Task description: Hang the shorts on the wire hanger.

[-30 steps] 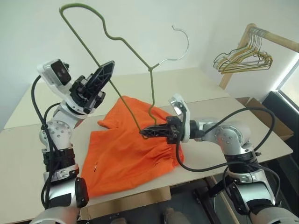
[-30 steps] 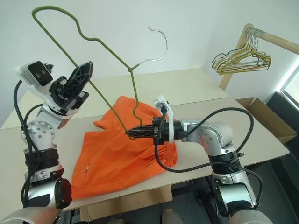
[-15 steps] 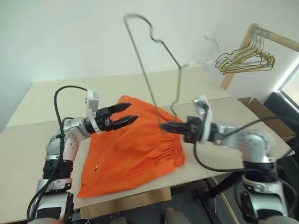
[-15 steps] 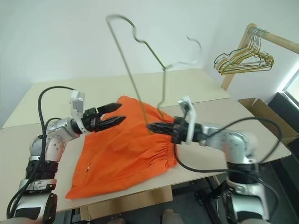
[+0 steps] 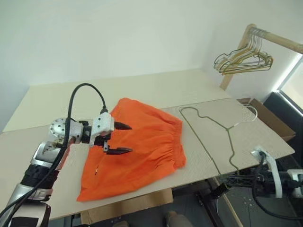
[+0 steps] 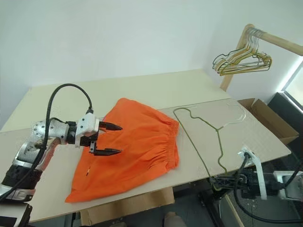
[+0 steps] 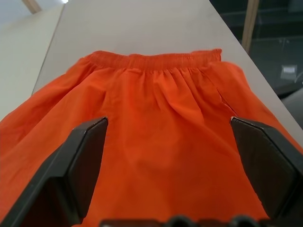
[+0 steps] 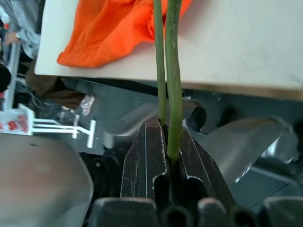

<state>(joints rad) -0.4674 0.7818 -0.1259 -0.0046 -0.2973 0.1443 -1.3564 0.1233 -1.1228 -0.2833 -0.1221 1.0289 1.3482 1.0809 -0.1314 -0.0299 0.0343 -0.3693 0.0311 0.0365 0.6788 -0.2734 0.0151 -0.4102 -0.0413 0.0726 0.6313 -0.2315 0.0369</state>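
Note:
The bright orange shorts (image 5: 142, 142) lie spread flat on the table (image 5: 25, 159), waistband toward the right. My left gripper (image 5: 119, 138) hovers open just over their left part, and the left wrist view has its fingers (image 7: 87, 161) wide apart above the fabric (image 7: 161, 113). The thin olive-green wire hanger (image 5: 229, 144) lies low across the table's right part, hook (image 5: 251, 112) toward the far right edge. My right gripper (image 5: 232, 181) sits just past the table's front edge, shut on the hanger's wire (image 8: 173, 71).
A wooden rack (image 5: 258, 33) at the back right carries a bunch of gold and green wire hangers (image 5: 244, 56). A cardboard box (image 5: 272, 120) stands on the floor beyond the table's right edge. A second table surface (image 5: 142, 87) lies behind.
My left gripper let go of the hanger, opened and sank to the shorts. The right gripper swung the hanger from upright over the shorts down to the right, dropping to just past the table's edge.

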